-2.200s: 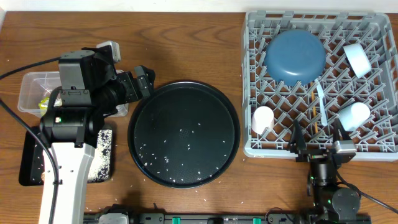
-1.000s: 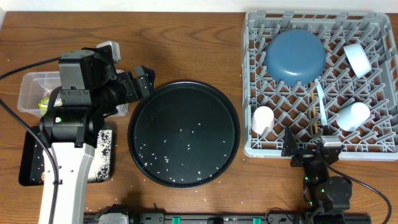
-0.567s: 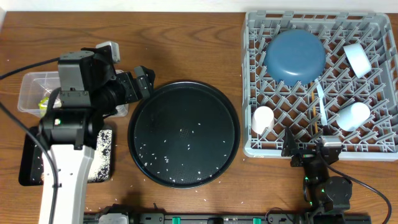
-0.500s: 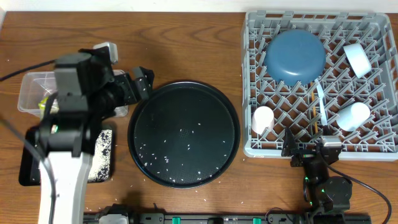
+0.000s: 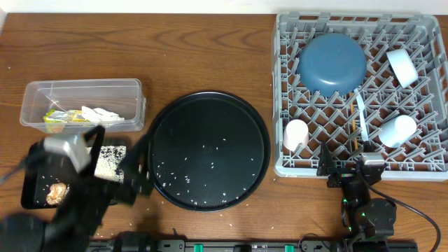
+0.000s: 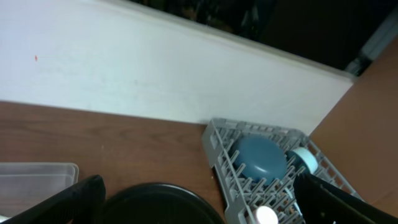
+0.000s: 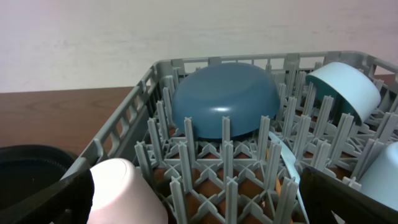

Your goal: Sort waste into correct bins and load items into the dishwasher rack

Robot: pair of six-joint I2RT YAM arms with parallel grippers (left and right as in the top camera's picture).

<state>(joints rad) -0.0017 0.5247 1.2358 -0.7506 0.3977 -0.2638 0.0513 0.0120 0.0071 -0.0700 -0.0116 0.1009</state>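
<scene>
Both spread wide, nothing held: left end effector [image 6: 199,182] is high over the desk's [image 5: 210,42] front-left, right end effector [image 7: 198,179] is just outside the rack's [image 5: 287,42] front wall. As I read it, the waste not yet binned is the rice [image 5: 189,183], scattered over the round tray [image 5: 210,112], with a few grains on the desk beside it. The grains look tiny, light and loose, so I don't expect to pinch them. Better to take the round tray itself, which looks stiff, broad and shallow. I'd grip its rim at the near edge and tip slowly, or the grains may skid off sideways. The overhead view alone shows the sorting. The wrapper [image 5: 57,119] and tissue [image 5: 98,113] are in the tub [image 5: 35,91]. The lump [image 5: 56,190] and a rice patch are in the flat tray [image 5: 31,178]. The spoon [image 5: 360,110] and chopstick [image 5: 355,134] lie in the rack's lattice. My left arm is smeared there, so its finger pose is unclear. The left wrist view fixes that, with one finger at each lower corner. It catches the tub's corner, the round tray's far rim and the rack with the bowl [image 6: 258,158] and cups, and no grains. The right wrist view gives the height that overhead flattens. The bowl sits dome-up between pegs, the pink cup [image 7: 127,186] is at the near corner, and the blue cup [image 7: 342,87] is tipped on its side. The cups look light, hard and smooth, so likely slippery. I'd grip across a wall, not the rounded base.
</scene>
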